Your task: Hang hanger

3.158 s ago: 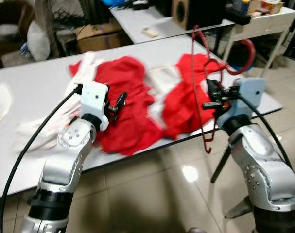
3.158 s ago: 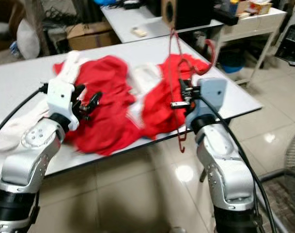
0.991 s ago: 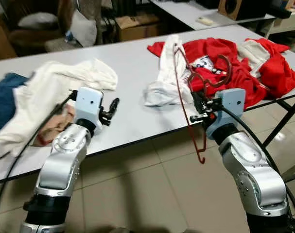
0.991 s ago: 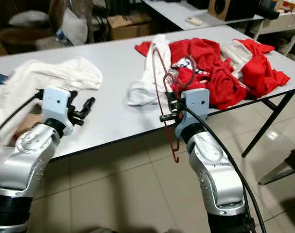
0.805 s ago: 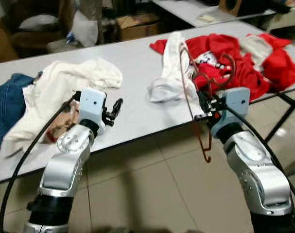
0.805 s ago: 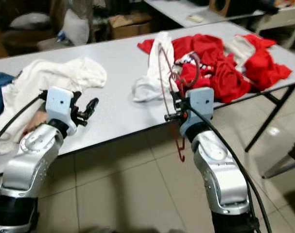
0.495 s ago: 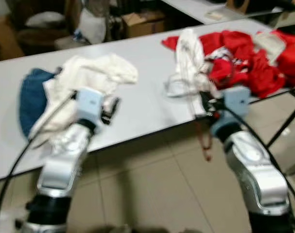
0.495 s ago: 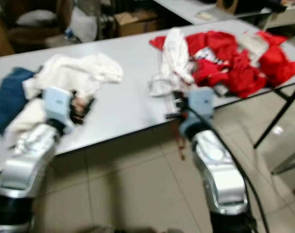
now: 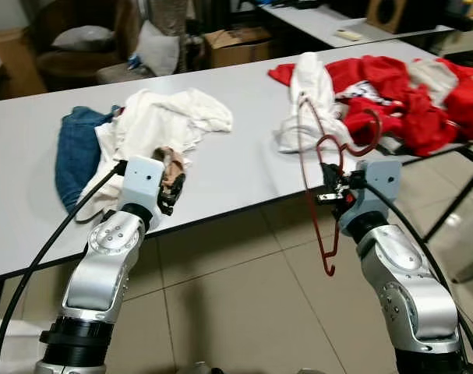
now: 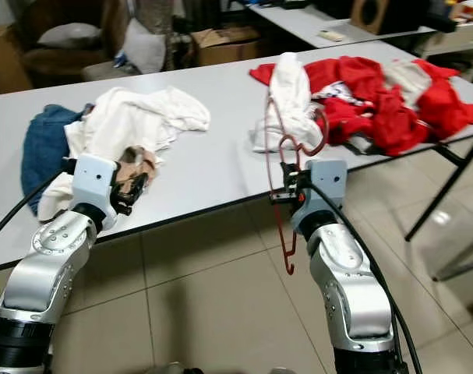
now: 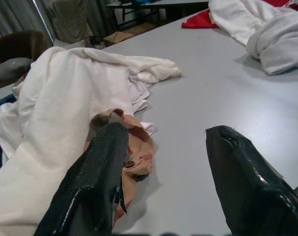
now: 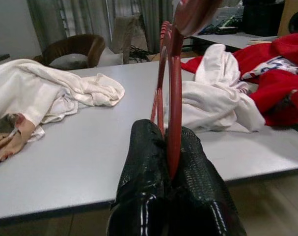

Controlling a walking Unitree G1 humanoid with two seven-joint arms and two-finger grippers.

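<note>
Left eye view: right gripper at frame right pinches red hanger upright before the desk edge, left gripper by white cloth; left wrist view: fingers spread wide over desk; right wrist view: fingers clamp hanger wire.

view swung left; blue garment now beside white cloth.
</note>
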